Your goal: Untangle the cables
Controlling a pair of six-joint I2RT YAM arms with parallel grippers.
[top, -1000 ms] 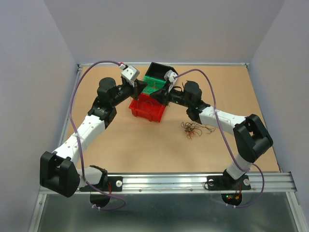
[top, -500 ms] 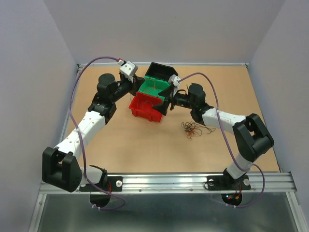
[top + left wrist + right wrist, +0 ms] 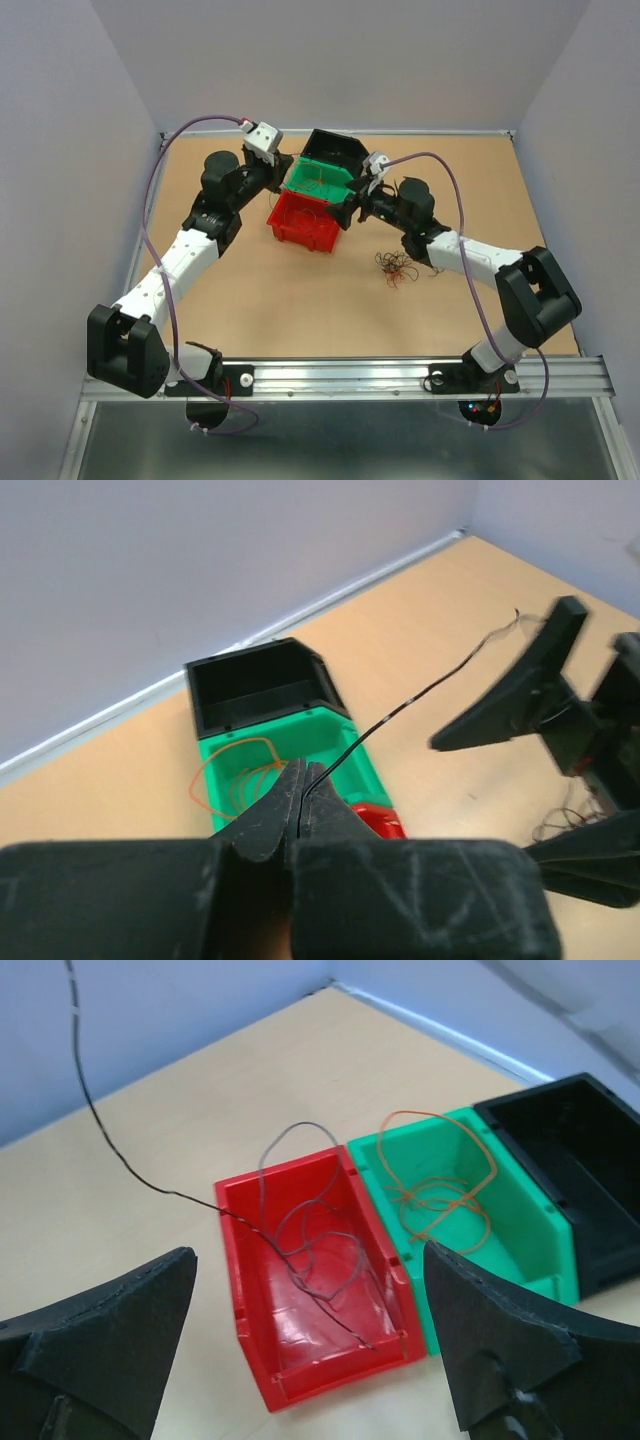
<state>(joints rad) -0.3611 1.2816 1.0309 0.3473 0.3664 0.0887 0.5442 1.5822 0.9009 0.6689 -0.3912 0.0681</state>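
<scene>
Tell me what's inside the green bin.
A loose orange wire, looped on the green bin's floor. A finger of the right hand covers the bin's near edge, so that strip is unseen.

We found all views bright and evenly lit from above, with only faint, soft shadows under the arms (image 3: 175,262). The left gripper (image 3: 300,780) and right gripper (image 3: 308,1260) looked slightly soft near the lens; beyond the right one, the red bin (image 3: 240,1270) showed mild glare on its floor.

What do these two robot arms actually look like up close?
The left arm and right arm are white tubes between chunky black joints. A thin purple cord loops along each to a grey camera block at the wrist. The jaws are black, wedge-shaped and scuffed.
</scene>
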